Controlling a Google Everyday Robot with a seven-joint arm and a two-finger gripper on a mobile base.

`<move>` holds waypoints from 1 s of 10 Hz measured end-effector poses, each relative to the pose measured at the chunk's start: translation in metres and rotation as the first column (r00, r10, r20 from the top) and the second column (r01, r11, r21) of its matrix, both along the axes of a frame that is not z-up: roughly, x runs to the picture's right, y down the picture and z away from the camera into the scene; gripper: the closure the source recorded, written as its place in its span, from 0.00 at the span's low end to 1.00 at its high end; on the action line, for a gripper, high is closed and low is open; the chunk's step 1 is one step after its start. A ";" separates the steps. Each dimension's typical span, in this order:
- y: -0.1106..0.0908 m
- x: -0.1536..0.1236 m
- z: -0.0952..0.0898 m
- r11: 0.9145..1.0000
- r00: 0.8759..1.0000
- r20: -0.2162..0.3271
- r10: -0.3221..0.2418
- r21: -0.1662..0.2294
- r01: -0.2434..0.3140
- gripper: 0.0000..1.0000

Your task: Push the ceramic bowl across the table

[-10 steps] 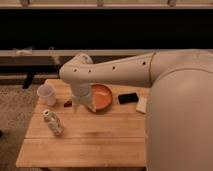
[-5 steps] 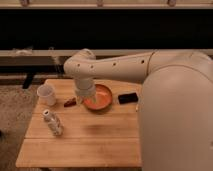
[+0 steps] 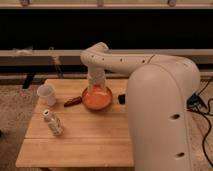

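Your robot's white arm reaches over the far edge of a small light-wood plank tabletop [image 3: 80, 145] and bends straight down, so its claw [image 3: 97, 88] shows against the far side of the round, shallow ceramic bowl [image 3: 97, 98], glossy orange inside with a browner rim. The claw is partly open, but whether it presses the bowl's wall, hangs inside it or stays clear of it cannot be told from here. The bowl rests in the far half of the tabletop, about midway between the left and right edges. A small dark reddish-brown object [image 3: 72, 101] lies just beside the bowl's left side, and a small black object [image 3: 121, 98] lies near its right side, partly hidden by the robot's body. A small white cup [image 3: 46, 93] stands near the far left corner, and a whitish patterned bottle [image 3: 53, 123] stands near the left edge. The likely risks: a push to the left would shove the reddish object towards the cup, downward pressure on the rim could tip the bowl, and a push towards the far edge leaves little room.
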State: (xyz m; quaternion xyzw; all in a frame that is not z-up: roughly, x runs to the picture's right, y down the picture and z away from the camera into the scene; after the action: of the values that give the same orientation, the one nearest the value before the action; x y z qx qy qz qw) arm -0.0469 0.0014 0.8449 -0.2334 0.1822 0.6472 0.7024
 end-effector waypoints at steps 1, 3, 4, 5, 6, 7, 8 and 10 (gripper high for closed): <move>0.000 -0.001 0.027 1.000 1.000 0.008 -0.001 0.012 0.001 0.35; 0.010 -0.006 0.061 1.000 1.000 0.015 -0.009 0.004 0.009 0.35; 0.020 -0.011 0.072 1.000 1.000 0.020 -0.011 -0.013 0.012 0.35; 0.033 -0.014 0.081 0.999 1.000 0.021 -0.010 -0.037 0.010 0.35; 0.038 -0.014 0.084 0.999 1.000 0.021 -0.002 -0.051 0.003 0.35; 0.050 -0.009 0.085 0.997 1.000 0.017 0.007 -0.076 -0.006 0.35; 0.059 -0.003 0.084 0.996 1.000 0.011 0.016 -0.093 -0.015 0.35; 0.076 0.000 0.077 0.992 1.000 0.007 0.028 -0.120 -0.027 0.35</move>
State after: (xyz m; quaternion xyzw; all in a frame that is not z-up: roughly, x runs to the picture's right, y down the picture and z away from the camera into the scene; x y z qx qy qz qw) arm -0.0466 0.0770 0.9215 -0.2805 0.2147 0.6437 0.6788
